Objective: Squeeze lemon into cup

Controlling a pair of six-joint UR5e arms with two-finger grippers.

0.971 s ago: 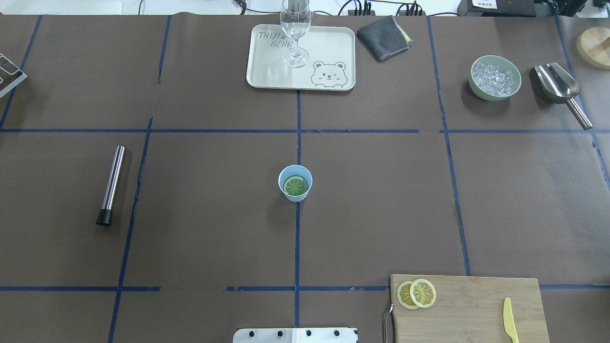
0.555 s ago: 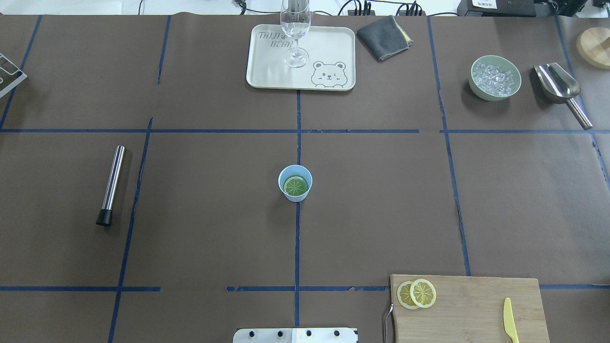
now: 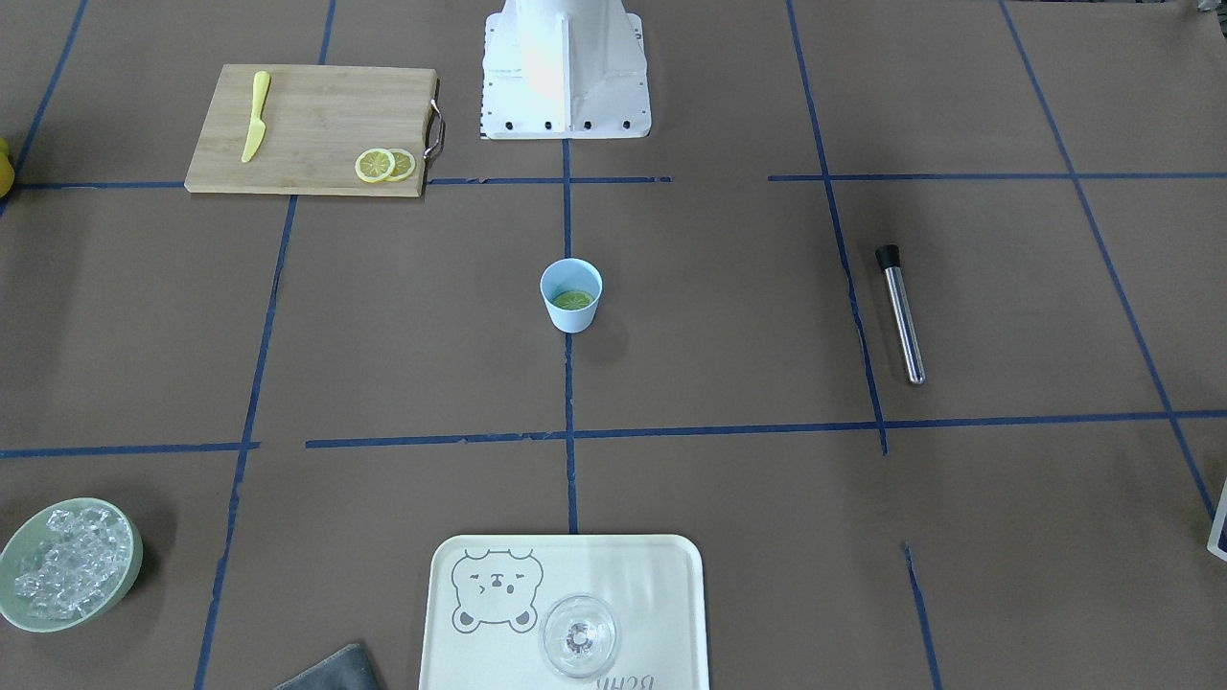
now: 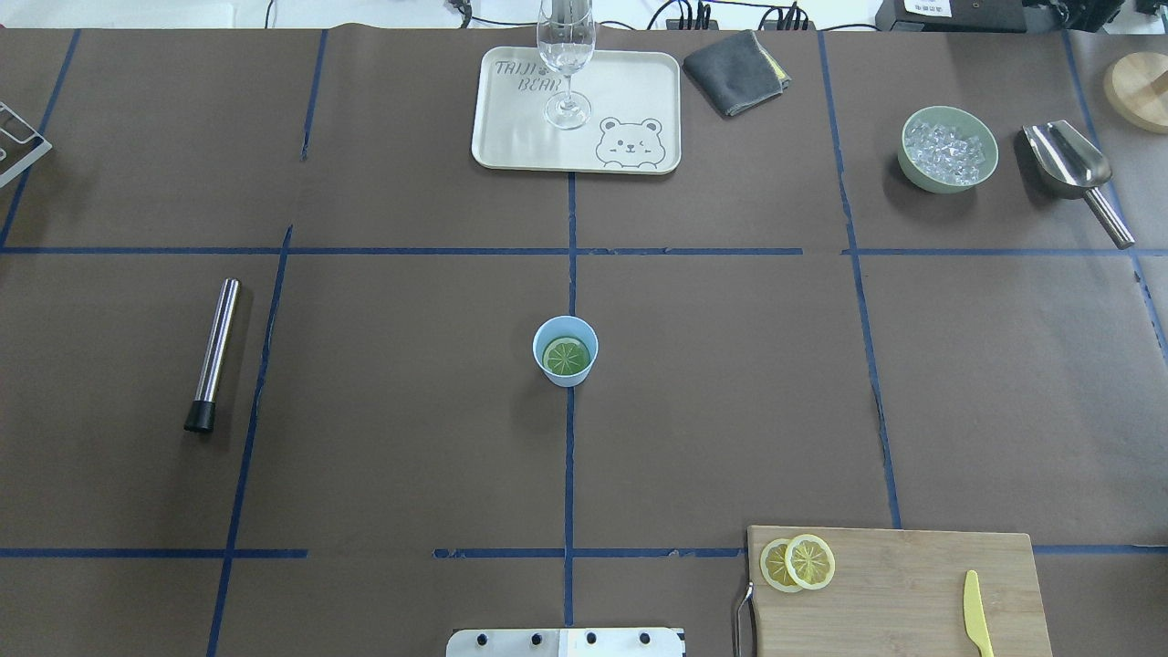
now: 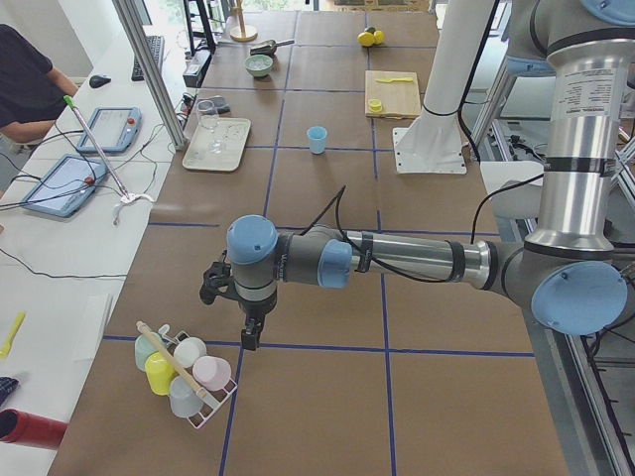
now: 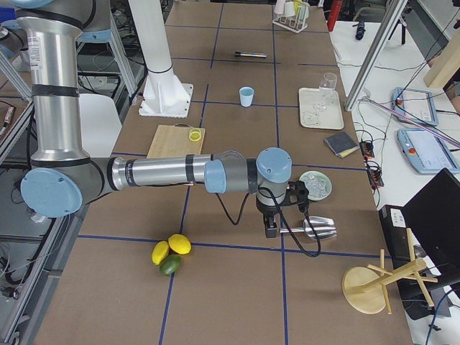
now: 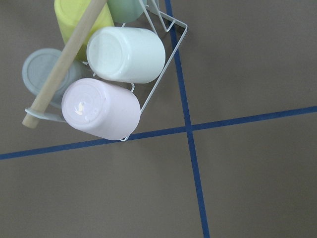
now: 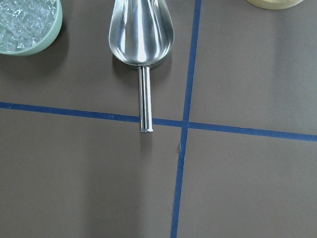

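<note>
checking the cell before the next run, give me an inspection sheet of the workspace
surface: brown paper table with a blue tape grid, no spills seen
job's things: blue cup upright at centre, lime slice inside; two lemon slices overlapping on the cutting board
clutter: yellow knife, glass on tray, ice bowl, scoop, steel tube, grey cloth, cup rack
grippers: left gripper by the cup rack, right gripper by the scoop; open or shut cannot be told
cables: left-arm cable and right-arm cable hang in loops
surroundings: person at side bench
</note>
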